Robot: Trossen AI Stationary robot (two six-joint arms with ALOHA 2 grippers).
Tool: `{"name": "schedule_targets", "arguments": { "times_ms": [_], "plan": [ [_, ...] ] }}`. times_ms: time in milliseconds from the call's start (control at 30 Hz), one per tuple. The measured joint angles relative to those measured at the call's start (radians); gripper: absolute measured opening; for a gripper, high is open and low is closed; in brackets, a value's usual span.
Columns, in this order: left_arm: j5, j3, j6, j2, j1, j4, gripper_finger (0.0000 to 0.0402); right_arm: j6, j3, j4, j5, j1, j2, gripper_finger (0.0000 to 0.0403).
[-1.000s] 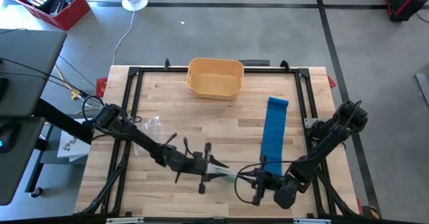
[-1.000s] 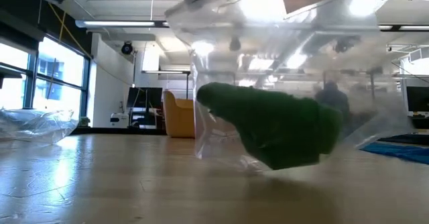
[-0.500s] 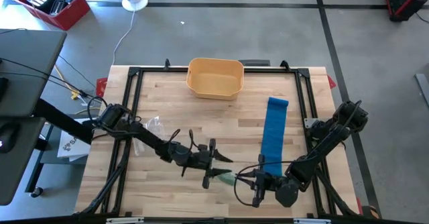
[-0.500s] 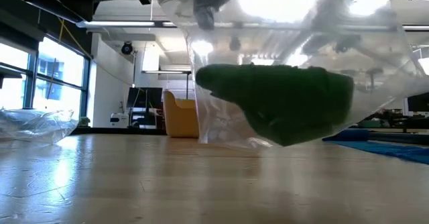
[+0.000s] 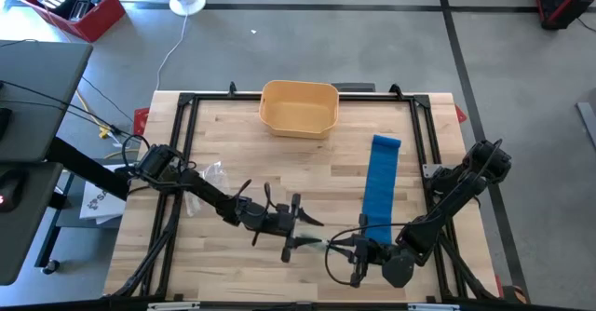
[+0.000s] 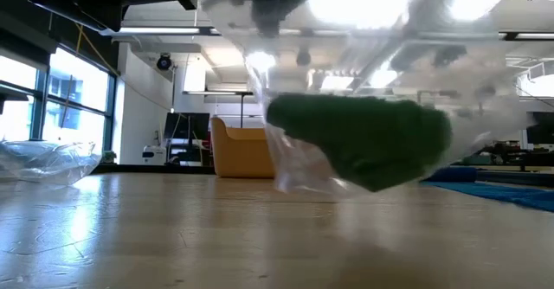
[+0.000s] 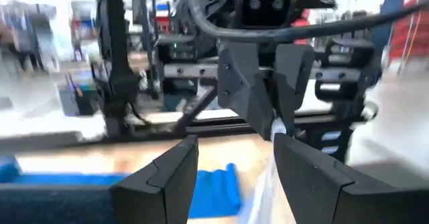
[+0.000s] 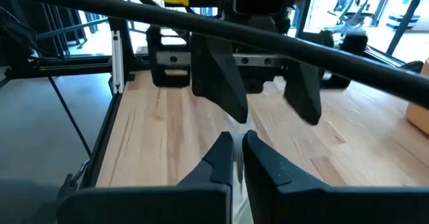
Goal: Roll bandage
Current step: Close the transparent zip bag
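We found the right hand [image 5: 346,249] pinched shut on the edge of a clear plastic bag [image 6: 381,90], holding it just above the wooden worktop [image 5: 233,143] near the front edge. Inside the bag sat a dark green rolled bandage [image 6: 363,142]. The left hand [image 5: 305,231] stood facing it with its fingers [image 7: 161,177] about half open, holding nothing, just beside the bag. A long blue bandage strip [image 5: 380,176] lay flat on the worktop near the right arm, with a yellow plastic tub [image 5: 298,106] at the back. We judged the step to be getting the green roll out of its bag; next the left hand would need to reach in or regrip the bag's other side.
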Motion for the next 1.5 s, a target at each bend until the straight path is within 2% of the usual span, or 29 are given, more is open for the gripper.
{"name": "schedule_targets", "arguments": {
  "times_ms": [233, 433, 700, 967, 1100, 1233, 1500],
  "plan": [
    [-0.043, 0.005, 0.089, -0.063, -0.01, -0.016, 0.0189, 0.049, 0.0, -0.074, 0.0, 0.008, 0.0, 0.0007],
    [0.025, 0.005, -0.045, -0.025, -0.02, -0.07, 0.0189, 0.137, -0.005, -0.119, 0.001, -0.01, 0.004, 0.0007],
    [-0.106, 0.004, -0.04, 0.045, -0.027, -0.042, 0.0189, 0.088, -0.005, -0.078, 0.008, -0.009, 0.004, 0.0007],
    [0.005, 0.054, -0.072, 0.108, -0.034, -0.044, 0.0187, 0.086, -0.005, -0.077, 0.008, -0.009, 0.004, 0.0007],
    [-0.024, 0.08, -0.026, 0.116, -0.049, -0.034, 0.0168, 0.086, -0.005, -0.076, 0.008, -0.009, 0.004, 0.0007],
    [-0.067, 0.08, -0.021, 0.116, -0.067, -0.038, 0.0133, 0.086, -0.005, -0.077, 0.008, -0.009, 0.004, 0.0007],
    [-0.091, 0.08, -0.005, 0.114, -0.084, -0.037, 0.0067, 0.086, -0.005, -0.078, 0.007, -0.006, 0.004, 0.0007]
  ]
}}
